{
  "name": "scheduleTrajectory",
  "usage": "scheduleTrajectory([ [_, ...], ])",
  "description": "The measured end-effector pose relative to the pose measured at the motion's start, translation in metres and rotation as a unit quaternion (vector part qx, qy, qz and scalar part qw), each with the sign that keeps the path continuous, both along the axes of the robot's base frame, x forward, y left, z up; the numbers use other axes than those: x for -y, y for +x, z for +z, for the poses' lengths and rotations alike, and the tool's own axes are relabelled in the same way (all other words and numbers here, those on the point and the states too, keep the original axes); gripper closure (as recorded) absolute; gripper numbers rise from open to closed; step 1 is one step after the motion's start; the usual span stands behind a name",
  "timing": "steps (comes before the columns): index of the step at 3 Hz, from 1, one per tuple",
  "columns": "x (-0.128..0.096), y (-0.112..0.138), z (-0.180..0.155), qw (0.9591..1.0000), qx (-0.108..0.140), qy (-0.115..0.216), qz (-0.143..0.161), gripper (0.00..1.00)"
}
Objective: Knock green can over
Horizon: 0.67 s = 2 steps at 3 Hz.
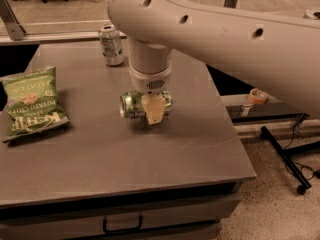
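Watching for a roll first: green can is already down on its side near mid-table, long axis running left to right, silver top facing left, so the round wall is free to travel toward the front edge or back toward the rail once nothing holds it. Likely cause, in my judgement, would be a quick release or a nudge from the wrist on the way out. 2nd risk: lifting off without letting go, which would carry the can up and could tip it back onto its base, undoing the knock-over. 3rd: a wide swing of the big white arm toward the rear could clip the pale silver can standing upright at the back, well apart from the green one. Chip bag lies flat at the left, clear of the can, and looks out of harm's way unless the can is pushed that way. Gripper hangs straight down from the wrist directly over the can, and the jaws straddle its middle: the near tan pad sits flat on the can's front wall, the far one is hidden behind it. I read that as pinching the can across its body. Whether the can bears fully on the table or hangs just above it is not clear; a shadow lies close beneath.
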State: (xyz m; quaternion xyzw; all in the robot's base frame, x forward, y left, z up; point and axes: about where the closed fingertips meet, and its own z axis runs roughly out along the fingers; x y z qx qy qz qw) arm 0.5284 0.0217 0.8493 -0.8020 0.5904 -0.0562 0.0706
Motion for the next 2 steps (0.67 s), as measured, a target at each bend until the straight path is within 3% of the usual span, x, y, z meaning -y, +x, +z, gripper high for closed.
scheduleTrajectory([
  [2,0.0133,0.0051,0.001,0.9992,0.011,-0.04,0.001,0.36],
])
